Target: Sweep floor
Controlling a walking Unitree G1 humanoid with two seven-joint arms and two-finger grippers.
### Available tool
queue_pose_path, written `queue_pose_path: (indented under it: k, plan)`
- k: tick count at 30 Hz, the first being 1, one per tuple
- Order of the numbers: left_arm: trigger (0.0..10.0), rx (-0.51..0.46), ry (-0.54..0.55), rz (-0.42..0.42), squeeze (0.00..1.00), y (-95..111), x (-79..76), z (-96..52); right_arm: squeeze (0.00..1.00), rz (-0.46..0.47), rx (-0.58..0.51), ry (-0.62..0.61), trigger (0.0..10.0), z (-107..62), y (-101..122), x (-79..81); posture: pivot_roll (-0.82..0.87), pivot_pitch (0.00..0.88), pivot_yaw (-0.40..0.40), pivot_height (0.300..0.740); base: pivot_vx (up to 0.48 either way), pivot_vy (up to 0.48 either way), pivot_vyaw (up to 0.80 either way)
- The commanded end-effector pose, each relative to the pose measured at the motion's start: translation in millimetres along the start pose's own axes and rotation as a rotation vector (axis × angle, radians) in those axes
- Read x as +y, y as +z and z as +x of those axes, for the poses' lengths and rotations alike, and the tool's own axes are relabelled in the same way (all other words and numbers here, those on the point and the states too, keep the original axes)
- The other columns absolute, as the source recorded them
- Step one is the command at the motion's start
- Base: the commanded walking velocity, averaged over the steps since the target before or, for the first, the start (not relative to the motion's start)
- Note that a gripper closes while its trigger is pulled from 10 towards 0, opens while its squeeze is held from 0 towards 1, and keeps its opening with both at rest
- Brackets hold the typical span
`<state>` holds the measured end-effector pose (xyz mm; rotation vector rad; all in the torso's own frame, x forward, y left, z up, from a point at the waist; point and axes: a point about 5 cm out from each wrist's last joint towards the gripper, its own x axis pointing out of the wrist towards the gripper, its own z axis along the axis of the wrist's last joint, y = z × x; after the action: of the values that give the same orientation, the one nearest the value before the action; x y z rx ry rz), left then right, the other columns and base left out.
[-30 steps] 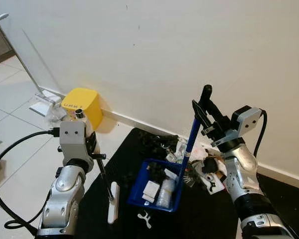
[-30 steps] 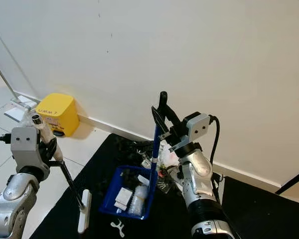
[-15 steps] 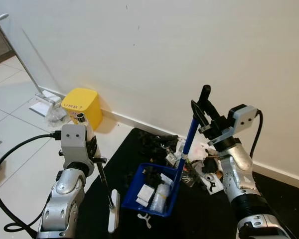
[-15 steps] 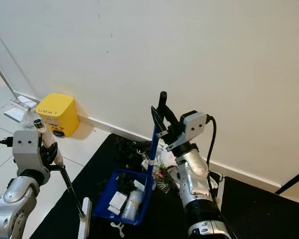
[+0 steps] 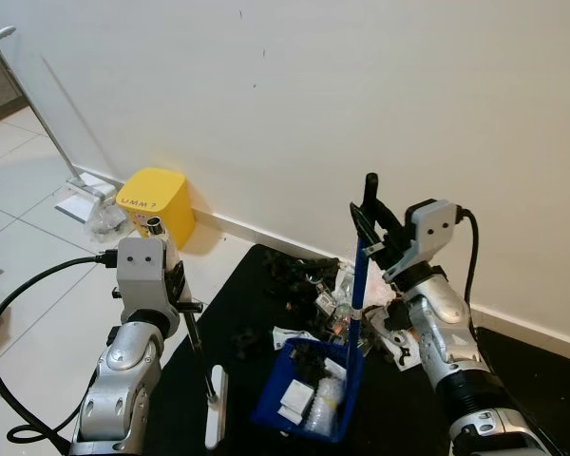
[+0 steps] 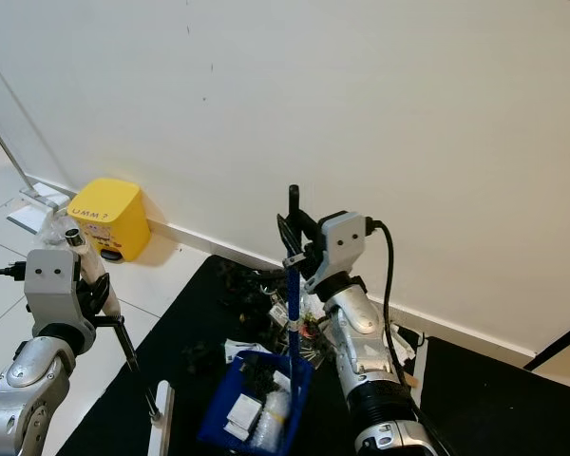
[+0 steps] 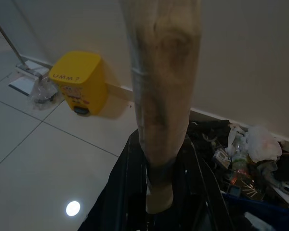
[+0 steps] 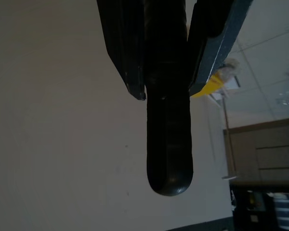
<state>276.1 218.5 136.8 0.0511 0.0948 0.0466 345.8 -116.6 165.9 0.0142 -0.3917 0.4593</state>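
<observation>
While clamped, the right claw [image 5: 369, 220] grips the dustpan handle [image 5: 360, 285].

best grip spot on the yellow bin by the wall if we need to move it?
Probably the yellow bin's top edges, from above: it stands upright and boxy against the wall, so its back is blocked. Its width may exceed the finger span; no handle shows.

Your left arm is bent at the elbow, forearm raised, wrist camera block uppermost. Your left gripper [image 5: 179, 306] has its fingers closed on a thick, whitish wrapped handle. Your right arm reaches up and forward; your right gripper [image 5: 370, 226] points upward, its fingers [image 8: 123, 43] clamped on either side of a black handle tip.
</observation>
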Motion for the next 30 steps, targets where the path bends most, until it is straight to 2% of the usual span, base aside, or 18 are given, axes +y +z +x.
queue_pose_path:
  k: [1,7,30]
  plan:
    - [10.0,-0.016,0.002,0.005,0.00,3.9,-0.9,0.1,0.00,-0.011,-0.048,0.004,10.0,6.5,9.5,-0.4,0.13,0.068,0.020,0.740,0.000,0.000,0.00]
    - [10.0,-0.030,0.002,0.005,0.00,5.7,-2.8,2.6,0.00,0.014,-0.069,-0.026,10.0,8.1,12.7,-3.9,0.13,0.065,0.019,0.740,0.000,0.000,0.40]
    - [10.0,-0.036,0.000,0.011,0.00,6.3,-6.5,5.0,0.00,0.010,-0.086,-0.045,10.0,8.3,15.6,-5.4,0.13,0.075,0.022,0.740,0.000,0.000,0.77]
